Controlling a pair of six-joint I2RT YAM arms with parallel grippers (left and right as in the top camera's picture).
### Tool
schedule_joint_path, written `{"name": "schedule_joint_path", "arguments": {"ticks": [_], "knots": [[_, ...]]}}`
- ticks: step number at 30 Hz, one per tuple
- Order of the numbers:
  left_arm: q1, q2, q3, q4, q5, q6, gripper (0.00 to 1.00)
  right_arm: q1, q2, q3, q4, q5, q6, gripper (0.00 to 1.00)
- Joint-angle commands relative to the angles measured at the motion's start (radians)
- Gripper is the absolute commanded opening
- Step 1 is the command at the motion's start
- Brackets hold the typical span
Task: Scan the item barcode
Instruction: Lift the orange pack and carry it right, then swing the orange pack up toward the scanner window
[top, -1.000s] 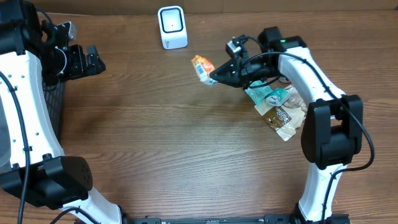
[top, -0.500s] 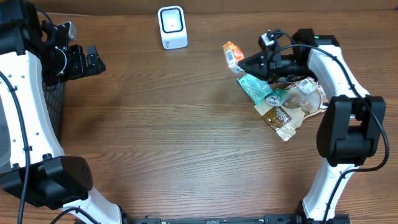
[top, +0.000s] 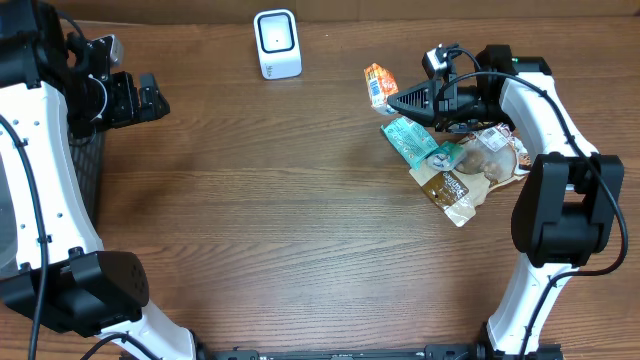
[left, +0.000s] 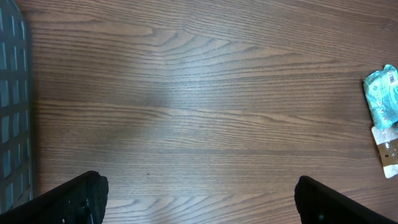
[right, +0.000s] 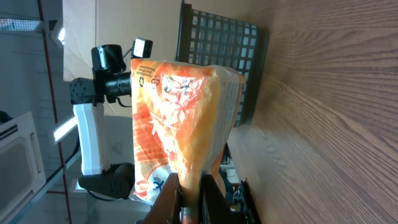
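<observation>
Bench (top: 270, 230): I see bare wood grain across the near half, with an arm rising at each side.
Pile: on my right a brown packet (top: 450, 188) lies flat. A teal packet (top: 414, 141) touches it on the far side, and a pale wrapper lies beside them under the right arm.
Right claw (top: 393, 99): pinched tight on the orange packet (top: 377, 83). My wrist view shows the fingers (right: 208, 200) clamped on its bottom seam, the packet standing above them.
Orange packet: carried in that claw just beyond the teal packet, well to the right of the scanner (top: 277, 44).
Left claw (top: 152, 97): spread wide and holding nothing over the far left of the bench, with bare wood between its fingertips (left: 81, 196).
Basket (top: 90, 165): dark mesh at the left edge, beside the left arm.
Scanner: white, upright at the far edge, a little left of centre.
</observation>
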Motion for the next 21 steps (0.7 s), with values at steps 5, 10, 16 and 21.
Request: {"name": "schedule_joint_path", "arguments": {"ticks": [5, 10, 16, 21], "knots": [[0.003, -0.002, 0.009, 0.002, 0.001, 0.016, 1.0, 0.0, -0.026, 0.0, 0.005, -0.035, -0.027, 0.04], [0.003, -0.002, 0.009, 0.002, 0.001, 0.016, 1.0, 0.02, -0.026, 0.0, 0.019, -0.003, -0.026, 0.04], [0.003, -0.002, 0.009, 0.002, 0.001, 0.016, 1.0, 0.098, -0.026, 0.0, 0.042, 0.313, 0.05, 0.04], [0.003, -0.002, 0.009, 0.002, 0.001, 0.016, 1.0, 0.186, -0.026, 0.011, 0.101, 0.621, 0.293, 0.04]]}}
